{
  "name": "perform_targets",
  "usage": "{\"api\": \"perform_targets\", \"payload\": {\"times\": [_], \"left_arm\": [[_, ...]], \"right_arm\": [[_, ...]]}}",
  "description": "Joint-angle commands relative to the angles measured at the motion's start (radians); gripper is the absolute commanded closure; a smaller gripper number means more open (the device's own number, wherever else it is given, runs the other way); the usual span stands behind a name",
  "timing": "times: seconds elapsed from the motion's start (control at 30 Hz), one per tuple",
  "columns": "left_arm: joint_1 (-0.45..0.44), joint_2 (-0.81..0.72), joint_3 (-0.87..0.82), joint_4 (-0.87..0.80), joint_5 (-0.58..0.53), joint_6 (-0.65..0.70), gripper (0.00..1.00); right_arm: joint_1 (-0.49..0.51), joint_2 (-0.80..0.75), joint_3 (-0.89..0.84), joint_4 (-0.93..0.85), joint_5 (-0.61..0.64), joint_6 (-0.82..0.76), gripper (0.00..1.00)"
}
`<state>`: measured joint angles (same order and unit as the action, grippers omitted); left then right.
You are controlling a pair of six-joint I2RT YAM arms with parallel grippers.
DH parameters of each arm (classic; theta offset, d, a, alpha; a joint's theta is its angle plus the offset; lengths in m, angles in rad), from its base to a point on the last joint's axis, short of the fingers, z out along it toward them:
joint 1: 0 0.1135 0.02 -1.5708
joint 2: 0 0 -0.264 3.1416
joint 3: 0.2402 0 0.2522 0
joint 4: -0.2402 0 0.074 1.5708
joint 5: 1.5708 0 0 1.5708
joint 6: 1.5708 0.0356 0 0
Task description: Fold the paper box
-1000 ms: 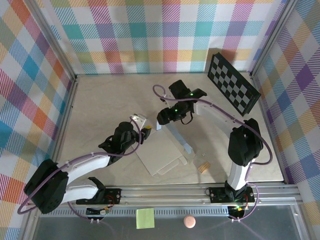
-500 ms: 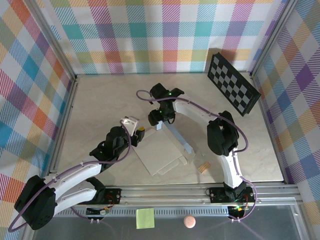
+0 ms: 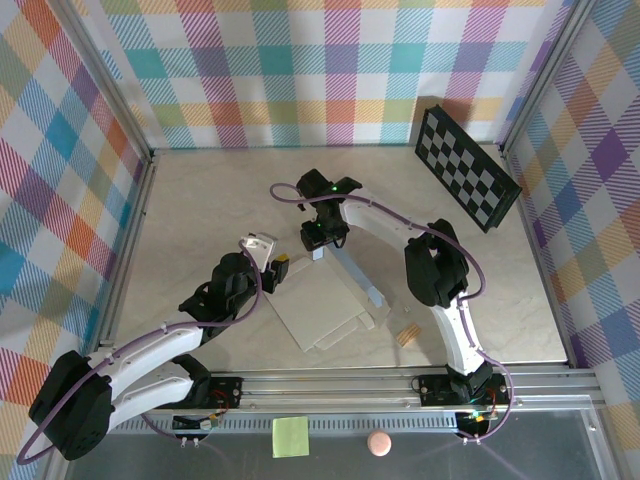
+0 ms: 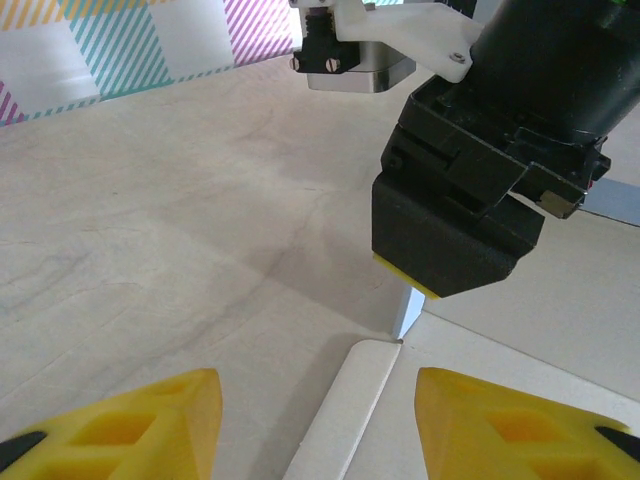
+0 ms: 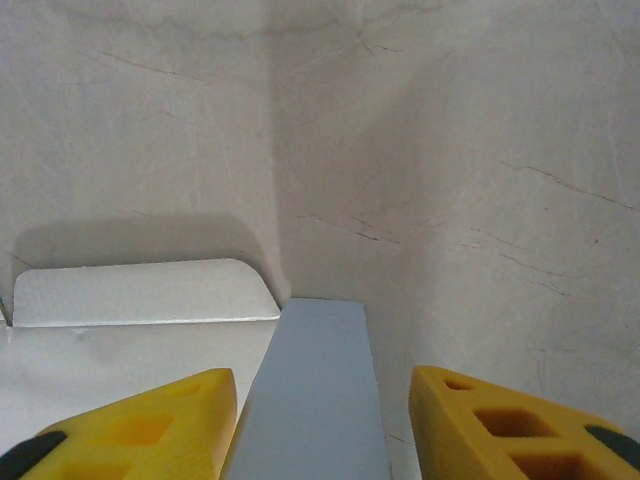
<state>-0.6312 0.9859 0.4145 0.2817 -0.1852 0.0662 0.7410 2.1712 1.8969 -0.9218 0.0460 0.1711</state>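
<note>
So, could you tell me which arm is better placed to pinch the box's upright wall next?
Right, probably. The right gripper, open, straddles the upright grey wall of the paper box. The left gripper hovers, open, over a low flap beside it.

No text, label, brand, number or sign can be read in any view. The black-and-white checkerboard panel (image 3: 467,167) leaning at the far right carries only its pattern of squares. The visible faces of the pale grey-white thin cardboard paper box (image 3: 320,300) are plain, and the small yellow-green sticky note (image 3: 291,437) on the near ledge is too small to tell whether it bears writing.
</note>
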Motion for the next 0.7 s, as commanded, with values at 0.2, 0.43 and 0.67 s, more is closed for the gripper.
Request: {"api": "perform_targets", "payload": {"times": [0.2, 0.43, 0.67], "left_arm": [[0.015, -0.011, -0.014, 0.013, -0.007, -0.026, 0.46], [0.019, -0.031, -0.015, 0.001, -0.019, -0.044, 0.46], [0.041, -0.073, 0.015, -0.092, -0.063, -0.113, 0.46]], "right_arm": [[0.011, 0.013, 0.039, -0.024, 0.015, -0.035, 0.69], [0.025, 0.006, 0.078, -0.052, 0.027, -0.127, 0.81], [0.062, -0.011, 0.102, -0.052, 0.039, -0.375, 0.87]]}}
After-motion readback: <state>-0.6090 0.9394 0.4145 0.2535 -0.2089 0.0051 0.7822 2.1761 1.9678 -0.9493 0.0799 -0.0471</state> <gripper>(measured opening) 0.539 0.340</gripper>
